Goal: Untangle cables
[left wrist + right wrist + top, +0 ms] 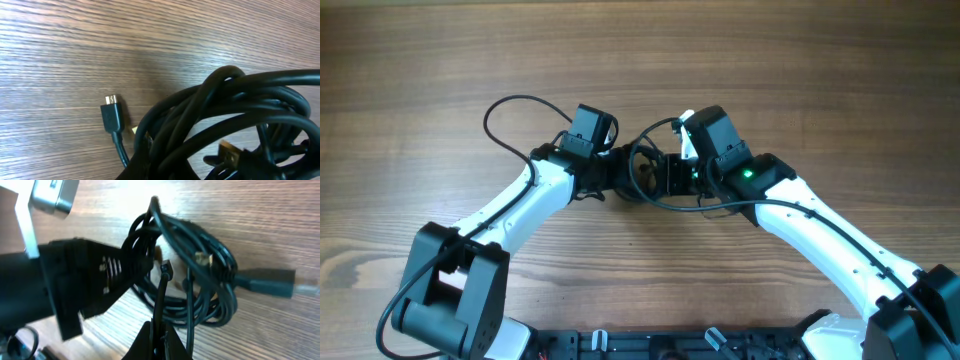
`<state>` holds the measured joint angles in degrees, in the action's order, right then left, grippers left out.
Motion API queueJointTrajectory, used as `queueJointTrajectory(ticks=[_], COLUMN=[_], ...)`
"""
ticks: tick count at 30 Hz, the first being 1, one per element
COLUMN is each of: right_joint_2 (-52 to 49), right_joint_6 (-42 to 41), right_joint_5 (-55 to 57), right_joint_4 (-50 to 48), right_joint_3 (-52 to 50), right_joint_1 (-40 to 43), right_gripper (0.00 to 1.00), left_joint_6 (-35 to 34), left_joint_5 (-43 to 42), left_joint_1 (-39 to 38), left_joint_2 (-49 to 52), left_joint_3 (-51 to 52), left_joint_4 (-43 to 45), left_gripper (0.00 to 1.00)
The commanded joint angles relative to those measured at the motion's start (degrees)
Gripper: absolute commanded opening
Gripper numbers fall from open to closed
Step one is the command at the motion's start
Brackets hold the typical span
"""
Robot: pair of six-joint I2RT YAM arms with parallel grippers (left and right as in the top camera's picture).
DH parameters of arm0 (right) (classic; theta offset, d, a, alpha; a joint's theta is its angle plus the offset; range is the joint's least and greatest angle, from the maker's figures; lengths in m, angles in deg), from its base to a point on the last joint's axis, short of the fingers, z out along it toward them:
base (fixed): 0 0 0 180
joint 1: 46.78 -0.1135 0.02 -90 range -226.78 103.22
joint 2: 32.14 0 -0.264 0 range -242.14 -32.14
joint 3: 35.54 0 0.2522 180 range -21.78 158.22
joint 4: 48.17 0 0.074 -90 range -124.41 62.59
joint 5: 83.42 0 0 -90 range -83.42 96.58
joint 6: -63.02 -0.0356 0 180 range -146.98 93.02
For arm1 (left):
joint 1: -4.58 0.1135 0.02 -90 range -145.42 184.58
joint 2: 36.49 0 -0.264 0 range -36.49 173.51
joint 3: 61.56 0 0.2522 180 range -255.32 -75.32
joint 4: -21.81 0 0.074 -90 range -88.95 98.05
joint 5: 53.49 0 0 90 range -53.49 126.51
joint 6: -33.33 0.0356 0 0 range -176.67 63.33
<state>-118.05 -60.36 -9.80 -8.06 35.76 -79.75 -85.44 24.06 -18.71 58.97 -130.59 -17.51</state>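
The cables [642, 172] are a tight knotted coil of thin black cords on the wooden table, between my two grippers. My left gripper [612, 172] is shut on the left side of the coil. In the left wrist view the coil [240, 100] fills the right half, with a small black plug [111, 116] lying free on the wood. My right gripper [672, 180] is shut on one thin strand. In the right wrist view its fingers [161, 340] pinch that strand below its small plug end [165, 268], in front of the coil [210, 280].
A thicker black plug [265, 282] sticks out of the coil's right side. A thin black wire loop [510, 108] rises from the left arm. The left gripper's body [90, 277] crowds the coil from the left. Bare wooden table [820, 70] surrounds both arms.
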Motion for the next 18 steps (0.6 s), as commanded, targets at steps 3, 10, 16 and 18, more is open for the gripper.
queueJointTrajectory(ticks=[3,10,16,18], right_joint_2=[-1.68,-11.41,-12.79,-9.16], right_joint_6=[-1.73,-1.73,5.16,7.15], right_joint_5=[2.60,2.45,-3.30,-4.87], right_joint_4=[-1.36,-11.56,-15.61,-15.37], right_joint_3=[-0.26,-0.26,1.29,2.58], right_joint_1=[-0.42,-0.39,0.61,2.27], right_gripper=[0.04,0.04,0.22,0.38], left_joint_6=[2.95,3.13,3.02,2.89], left_joint_5=[-11.98,-16.52,-17.14,-17.14], left_joint_1=[0.31,0.31,0.57,0.74], left_joint_2=[0.22,-0.81,-5.31,-5.77], left_joint_3=[-0.13,-0.13,-0.13,-0.13], left_joint_4=[0.79,1.22,0.87,0.50], left_gripper=[0.04,0.04,0.04,0.04])
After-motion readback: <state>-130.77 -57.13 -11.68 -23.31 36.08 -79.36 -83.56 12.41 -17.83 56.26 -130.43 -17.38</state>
